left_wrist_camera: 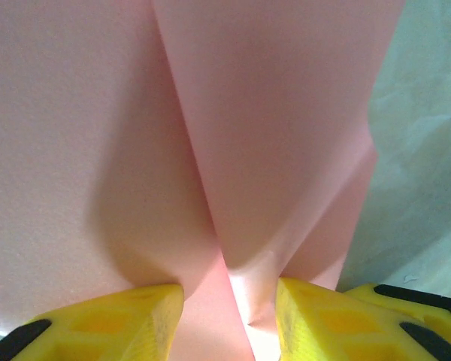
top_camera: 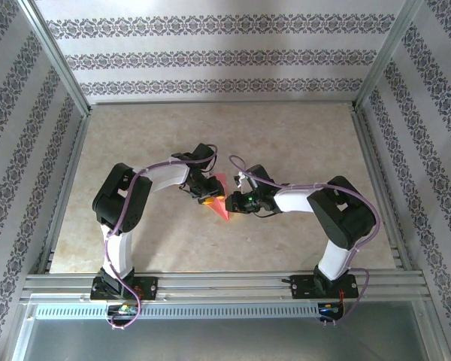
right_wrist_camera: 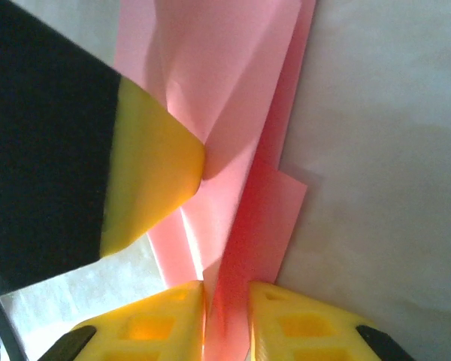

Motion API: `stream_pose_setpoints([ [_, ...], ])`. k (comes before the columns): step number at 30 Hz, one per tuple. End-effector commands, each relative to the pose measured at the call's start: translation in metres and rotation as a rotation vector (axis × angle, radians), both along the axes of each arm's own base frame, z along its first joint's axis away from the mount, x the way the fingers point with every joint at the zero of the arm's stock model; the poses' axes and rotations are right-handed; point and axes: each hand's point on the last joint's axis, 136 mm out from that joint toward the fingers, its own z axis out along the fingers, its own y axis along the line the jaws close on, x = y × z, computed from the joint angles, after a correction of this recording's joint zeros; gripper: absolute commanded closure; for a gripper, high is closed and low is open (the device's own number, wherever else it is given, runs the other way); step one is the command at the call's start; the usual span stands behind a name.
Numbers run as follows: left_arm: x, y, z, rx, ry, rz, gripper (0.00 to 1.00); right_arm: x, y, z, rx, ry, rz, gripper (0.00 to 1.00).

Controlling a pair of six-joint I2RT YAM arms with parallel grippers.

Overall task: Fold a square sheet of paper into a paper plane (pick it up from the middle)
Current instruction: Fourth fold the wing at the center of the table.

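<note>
The pink-red sheet of paper (top_camera: 220, 209) is folded into a slim pointed paper plane shape and lies on the table's middle, between both grippers. In the left wrist view its layered flaps (left_wrist_camera: 270, 113) rise in a V, with the centre ridge running down between my left gripper (left_wrist_camera: 230, 289) fingers, which stand part open around it. My left gripper (top_camera: 208, 197) is part open at it from the left. My right gripper (right_wrist_camera: 225, 289) is closing on the paper's (right_wrist_camera: 233, 90) red lower fold. It comes in from the right (top_camera: 237, 203). One yellow-tipped left finger (right_wrist_camera: 150, 173) presses the paper's side.
The beige table (top_camera: 286, 143) is bounded by metal frame rails (top_camera: 225, 284) at the front and sides. Patterned walls stand behind and to both sides. Both arms bend inward, their wrists nearly touching at the centre.
</note>
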Motion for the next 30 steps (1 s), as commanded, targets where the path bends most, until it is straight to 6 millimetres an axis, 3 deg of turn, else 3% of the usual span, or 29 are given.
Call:
stream_pose_setpoints([
  [1,-0.044,0.044,-0.063,0.226,0.169,0.023,0.6,0.0,0.01,-0.002,0.004,-0.012,0.04,0.78],
  [10,-0.038,0.039,-0.051,0.203,0.15,0.023,0.6,0.0,0.008,-0.004,-0.001,-0.013,0.043,0.84],
  [18,-0.003,0.013,0.02,0.074,-0.021,-0.008,0.55,-0.001,0.001,-0.003,-0.005,-0.012,0.055,0.88],
  [20,0.001,0.011,0.03,0.039,-0.042,-0.002,0.54,-0.001,0.0,-0.002,-0.004,-0.015,0.059,0.88],
  [30,0.004,0.02,0.007,0.0,-0.017,0.033,0.54,-0.003,0.002,0.0,0.013,-0.009,0.079,0.88],
])
